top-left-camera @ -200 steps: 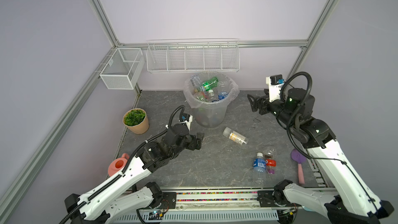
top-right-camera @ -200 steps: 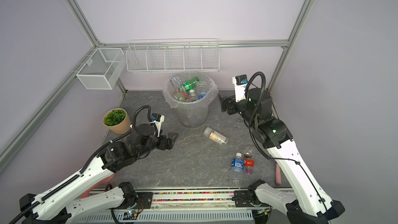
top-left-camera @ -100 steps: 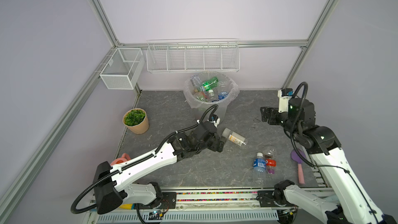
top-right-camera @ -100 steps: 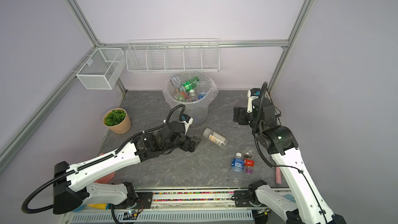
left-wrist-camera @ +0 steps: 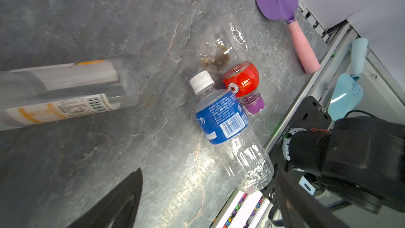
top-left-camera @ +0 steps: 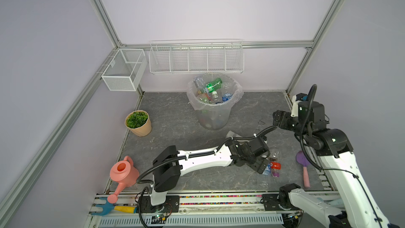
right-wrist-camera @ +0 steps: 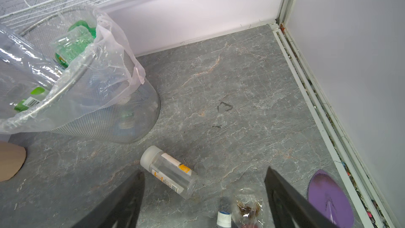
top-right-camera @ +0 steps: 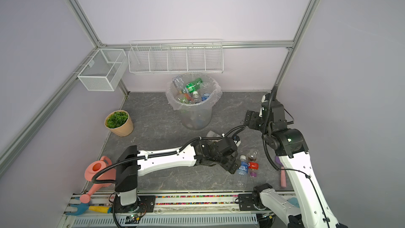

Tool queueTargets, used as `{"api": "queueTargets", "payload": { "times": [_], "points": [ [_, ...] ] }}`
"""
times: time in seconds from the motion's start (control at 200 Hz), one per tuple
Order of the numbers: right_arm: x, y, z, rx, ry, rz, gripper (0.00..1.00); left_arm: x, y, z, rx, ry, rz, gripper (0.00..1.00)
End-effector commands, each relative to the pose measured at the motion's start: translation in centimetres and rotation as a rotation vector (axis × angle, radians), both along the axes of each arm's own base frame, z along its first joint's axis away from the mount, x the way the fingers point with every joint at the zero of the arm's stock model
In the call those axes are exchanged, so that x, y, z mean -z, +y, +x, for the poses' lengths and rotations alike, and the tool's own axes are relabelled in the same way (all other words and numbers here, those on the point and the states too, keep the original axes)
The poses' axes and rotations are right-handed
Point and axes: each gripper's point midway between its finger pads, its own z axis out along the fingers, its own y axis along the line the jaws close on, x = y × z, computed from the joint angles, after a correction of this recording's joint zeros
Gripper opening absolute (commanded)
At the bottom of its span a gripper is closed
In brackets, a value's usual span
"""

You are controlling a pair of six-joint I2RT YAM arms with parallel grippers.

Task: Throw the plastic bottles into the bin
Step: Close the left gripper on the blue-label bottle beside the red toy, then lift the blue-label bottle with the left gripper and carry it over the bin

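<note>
The task is being judged mostly done: many plastic bottles (top-left-camera: 211, 88) are lying in the lined grey bin (top-left-camera: 213, 117), and three are lying on the floor (top-left-camera: 175, 128). The wide-open left gripper (top-left-camera: 259, 165) is being held over the blue-labelled bottle (left-wrist-camera: 223, 117). The right gripper (top-left-camera: 276, 120) is being held open and empty.

Bin (top-left-camera: 215, 118): you are seeing it standing upright by the back wall, bag-lined, bottles piling inside.
Blue-label bottle (left-wrist-camera: 221, 119): lying white-capped, touching the red-label bottle (left-wrist-camera: 241, 82).
Red-label bottle (left-wrist-camera: 221, 40): lying just beside it, holding brown dregs.
Orange-striped bottle (right-wrist-camera: 168, 173): lying apart, nearer the bin.
</note>
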Motion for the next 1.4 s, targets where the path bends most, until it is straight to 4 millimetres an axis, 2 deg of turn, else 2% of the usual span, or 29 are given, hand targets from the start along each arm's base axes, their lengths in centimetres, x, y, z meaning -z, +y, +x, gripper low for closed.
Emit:
{"api": "queueTargets", "payload": {
  "times": [0.0, 0.215, 0.465, 0.705, 0.88, 0.99, 1.21, 1.33, 1.395],
  "points": [
    [-0.3, -1.1, -1.1, 0.048, -0.018, 0.017, 0.88, 1.3, -0.6, -1.4, 0.020, 0.057, 0.059, 0.94],
    [-1.1, -2.5, -2.1, 0.110, -0.064, 0.032, 0.89, 3.9, -2.6, -2.4, 0.028, 0.107, 0.103, 0.94],
    [-1.8, -2.7, -2.6, 0.115, -0.092, 0.047, 0.89, 6.0, -3.8, -3.4, 0.006, 0.146, 0.139, 0.90],
    [-2.1, -2.8, -2.9, 0.122, -0.109, 0.053, 0.89, 7.9, -3.9, -3.4, -0.027, 0.152, 0.188, 0.86],
    [-2.3, -3.0, -3.1, 0.126, -0.119, 0.048, 0.89, 9.3, -3.2, -3.0, -0.050, 0.138, 0.240, 0.84],
    [-2.3, -3.1, -3.1, 0.128, -0.123, 0.043, 0.88, 10.1, -2.6, -3.1, -0.053, 0.140, 0.273, 0.77],
    [-2.2, -3.0, -3.2, 0.126, -0.125, 0.048, 0.88, 9.3, -1.2, -2.4, -0.080, 0.107, 0.282, 0.58],
    [-2.2, -3.0, -3.3, 0.125, -0.129, 0.050, 0.88, 8.0, 0.0, -1.5, -0.106, 0.064, 0.297, 0.47],
    [-2.1, -3.0, -3.3, 0.127, -0.125, 0.048, 0.89, 7.0, 0.5, -0.9, -0.121, 0.052, 0.282, 0.46]
  ]
}}
